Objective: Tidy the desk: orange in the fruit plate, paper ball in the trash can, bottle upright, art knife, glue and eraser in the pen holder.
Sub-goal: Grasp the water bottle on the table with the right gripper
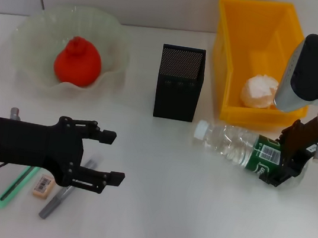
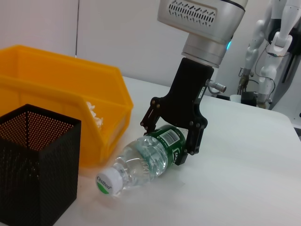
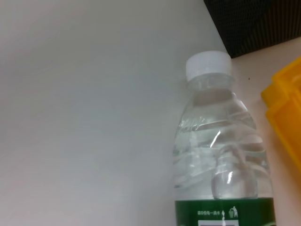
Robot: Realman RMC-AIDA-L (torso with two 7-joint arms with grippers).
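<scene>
- The right gripper (image 1: 284,167) was seen closed around the green-labelled lower end of the bottle (image 1: 236,145), its black fingers (image 2: 193,136) pressed on either side of the label.
- The bottle, clear ribbed plastic with a white cap, was laid on its side on the white table (image 1: 192,220), cap pointing toward the pen holder (image 1: 179,82).
- The pen holder was a black square mesh box, set just beside the yellow plastic bin (image 1: 253,49), in which the crumpled white paper ball (image 1: 259,91) was partly hidden by the bin's wall.
- The left gripper (image 1: 108,156) was held wide open above the table's near left part.
- Beneath it an eraser (image 1: 43,185), a grey knife (image 1: 57,201) and a green stick (image 1: 14,188) were partly covered.
- The orange (image 1: 77,62) was found in the wavy translucent plate (image 1: 28,33).
</scene>
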